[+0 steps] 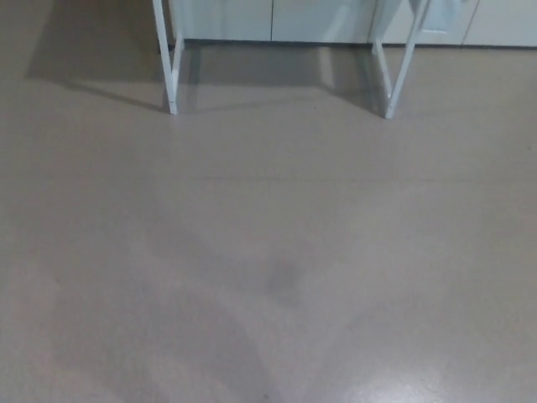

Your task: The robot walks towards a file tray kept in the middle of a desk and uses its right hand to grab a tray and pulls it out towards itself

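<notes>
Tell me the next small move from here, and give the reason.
Probably keep walking forward. Only the two white desk legs show at the top of the view, across open floor; the desk top and file tray are out of frame, and neither robot hand is in view yet.

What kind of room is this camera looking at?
Probably an office or lab room: a smooth beige floor, two white desk legs, and pale cabinet doors along the far wall.

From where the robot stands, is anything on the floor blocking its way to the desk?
Nothing visible does. The beige floor runs bare up to the white metal desk legs at the top of the view. The file tray and both hands are out of view.
</notes>
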### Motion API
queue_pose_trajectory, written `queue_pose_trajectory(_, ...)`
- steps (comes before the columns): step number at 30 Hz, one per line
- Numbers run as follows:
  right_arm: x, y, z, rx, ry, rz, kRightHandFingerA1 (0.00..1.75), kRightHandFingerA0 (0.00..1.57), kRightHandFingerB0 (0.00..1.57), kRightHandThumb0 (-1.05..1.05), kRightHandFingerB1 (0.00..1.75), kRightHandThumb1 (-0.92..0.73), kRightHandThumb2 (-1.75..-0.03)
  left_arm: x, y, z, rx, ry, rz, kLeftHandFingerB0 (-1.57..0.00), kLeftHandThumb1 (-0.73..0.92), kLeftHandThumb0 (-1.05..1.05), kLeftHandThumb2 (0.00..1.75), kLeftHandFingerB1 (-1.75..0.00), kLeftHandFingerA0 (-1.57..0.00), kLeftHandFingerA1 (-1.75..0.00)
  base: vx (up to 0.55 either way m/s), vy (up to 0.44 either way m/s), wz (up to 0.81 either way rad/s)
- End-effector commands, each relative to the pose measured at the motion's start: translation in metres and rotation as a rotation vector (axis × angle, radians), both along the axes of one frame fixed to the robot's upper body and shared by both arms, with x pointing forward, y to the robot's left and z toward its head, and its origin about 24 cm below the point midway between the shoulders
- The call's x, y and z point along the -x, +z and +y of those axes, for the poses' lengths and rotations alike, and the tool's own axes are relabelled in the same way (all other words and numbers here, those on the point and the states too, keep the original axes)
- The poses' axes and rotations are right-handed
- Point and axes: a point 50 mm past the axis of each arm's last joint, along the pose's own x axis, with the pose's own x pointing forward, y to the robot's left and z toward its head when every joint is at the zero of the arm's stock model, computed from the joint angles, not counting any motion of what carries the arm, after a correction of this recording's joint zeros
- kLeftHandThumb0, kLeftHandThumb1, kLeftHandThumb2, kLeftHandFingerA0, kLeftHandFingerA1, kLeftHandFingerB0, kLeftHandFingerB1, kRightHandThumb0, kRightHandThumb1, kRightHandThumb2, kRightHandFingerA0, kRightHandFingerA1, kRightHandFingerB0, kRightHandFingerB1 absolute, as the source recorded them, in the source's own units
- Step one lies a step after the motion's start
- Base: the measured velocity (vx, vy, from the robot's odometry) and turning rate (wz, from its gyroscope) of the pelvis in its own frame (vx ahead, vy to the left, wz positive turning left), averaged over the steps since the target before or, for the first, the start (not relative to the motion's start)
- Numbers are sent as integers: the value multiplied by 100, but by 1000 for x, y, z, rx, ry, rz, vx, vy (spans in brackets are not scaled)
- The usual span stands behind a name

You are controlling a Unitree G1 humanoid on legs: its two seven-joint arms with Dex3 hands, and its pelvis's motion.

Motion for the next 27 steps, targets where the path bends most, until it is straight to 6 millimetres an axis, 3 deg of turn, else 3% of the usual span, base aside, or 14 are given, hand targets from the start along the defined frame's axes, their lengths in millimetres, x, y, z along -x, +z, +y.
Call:
queue_pose_trajectory(1, -7, 7, -7, 45, 12, -42, 70, 53, 24, -15, 55, -34, -82, -4, 3, 2, -35, -35, -28, -20, 20, -19, 102, -63, -43, -77, 252, 34, 11)
queue_pose_trajectory(2, -7, 7, -7, 45, 12, -42, 70, 53, 24, -15, 55, -34, -82, -4, 3, 2, -35, -35, -28, -20, 20, -19, 102, -63, -43, -77, 208, 26, 6)
queue_pose_trajectory(3, -7, 7, -7, 46, 17, -36, 62, 58, 33, -19, 44, -51, -55, -4, 4, 1, -50, -55, -29, -18, 16, -30, 112, -75, -38, -97, 194, -36, 18)
queue_pose_trajectory(5, -8, 6, -7, 43, 15, -34, 63, 58, 32, -19, 44, -50, -55, -4, 4, 1, -49, -57, -33, -17, 15, -27, 113, -75, -36, -99, 242, -77, 13)
queue_pose_trajectory(6, -7, 7, -7, 42, 17, -35, 63, 58, 32, -19, 45, -50, -55, -3, 4, 1, -45, -52, -31, -21, 23, -22, 102, -63, -42, -76, 233, -137, 16)
queue_pose_trajectory(7, -7, 7, -7, 43, 19, -33, 62, 58, 33, -19, 44, -51, -54, -3, 4, 1, -48, -56, -26, -16, 17, -28, 111, -75, -33, -95, 258, -157, 10)
queue_pose_trajectory(8, -6, 6, -6, 45, 24, -27, 69, 52, 23, -15, 54, -34, -83, -3, 4, 1, -52, -66, -22, -17, 16, -27, 112, -77, -33, -96, 147, -159, 24)
queue_pose_trajectory(14, -7, 7, -6, 40, 34, -26, 69, 51, 22, -16, 54, -34, -83, -4, 3, 1, -53, -63, -24, -19, 16, -28, 110, -77, -35, -99, 313, -285, 4)
queue_pose_trajectory(21, -6, 5, -5, 43, 40, -10, 70, 55, 23, -17, 54, -33, -82, -3, 3, 1, -67, -84, -12, -20, 17, -28, 109, -77, -41, -106, 203, -61, -3)
queue_pose_trajectory(23, -6, 4, -6, 41, 41, -3, 69, 54, 23, -16, 54, -33, -82, -3, 3, 1, -67, -85, -13, -22, 18, -33, 108, -74, -41, -98, 193, 106, -6)
queue_pose_trajectory(24, -7, 3, -6, 41, 49, -5, 69, 53, 22, -17, 54, -34, -82, -4, 4, 1, -69, -77, -20, -22, 17, -29, 108, -77, -43, -109, 234, 160, -6)
queue_pose_trajectory(25, -8, 4, -6, 42, 56, -7, 70, 53, 22, -18, 54, -34, -82, -4, 4, 1, -70, -78, -20, -22, 18, -30, 107, -77, -42, -107, 342, 183, -12)
queue_pose_trajectory(26, -8, 4, -5, 42, 56, -10, 69, 53, 22, -17, 54, -34, -83, -5, 4, 1, -80, -89, -21, -27, 21, -28, 100, -66, -57, -86, 442, 69, 11)
queue_pose_trajectory(27, -8, 4, -4, 45, 59, -9, 69, 51, 22, -18, 54, -34, -83, -5, 5, 1, -88, -90, -17, -28, 20, -28, 99, -67, -55, -85, 328, 153, -39)
